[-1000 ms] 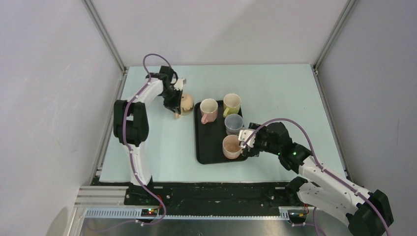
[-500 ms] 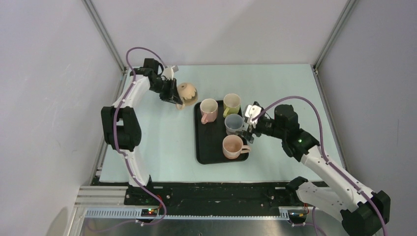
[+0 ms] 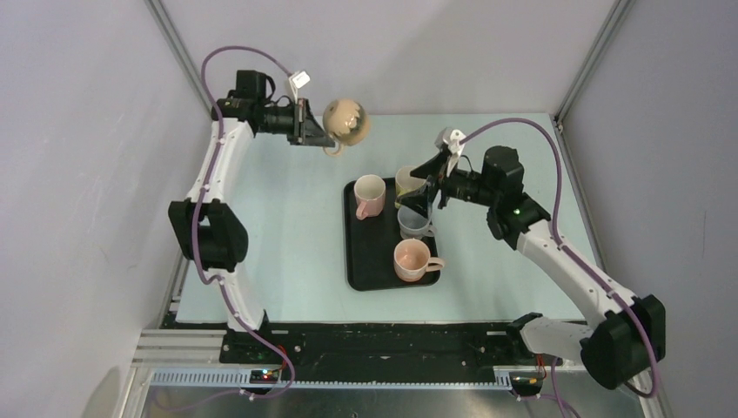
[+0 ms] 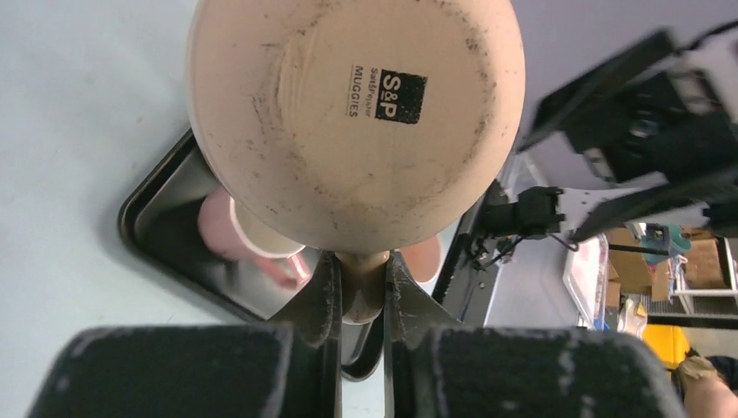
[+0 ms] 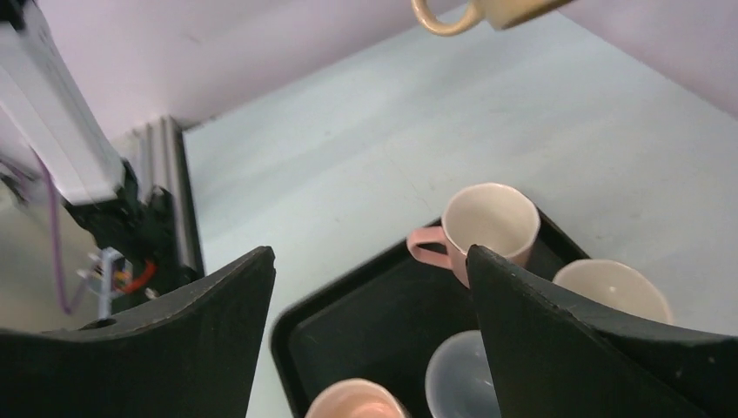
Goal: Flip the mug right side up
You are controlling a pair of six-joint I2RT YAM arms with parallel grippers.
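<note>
My left gripper is shut on the handle of a tan mug and holds it high above the table's far left, left of and beyond the tray. In the left wrist view the mug's printed base faces the camera and the handle sits pinched between my fingers. The mug's handle also shows at the top of the right wrist view. My right gripper is open and empty, raised above the tray's far right mugs.
A black tray holds a pink mug, a yellow mug, a grey cup and a peach mug, all upright. Frame posts stand at the back corners. The table's metal rail runs along the near edge.
My left arm has lifted the tan mug off the table and swung it up and back. My right gripper stayed open and rose toward the tray's far side.
</note>
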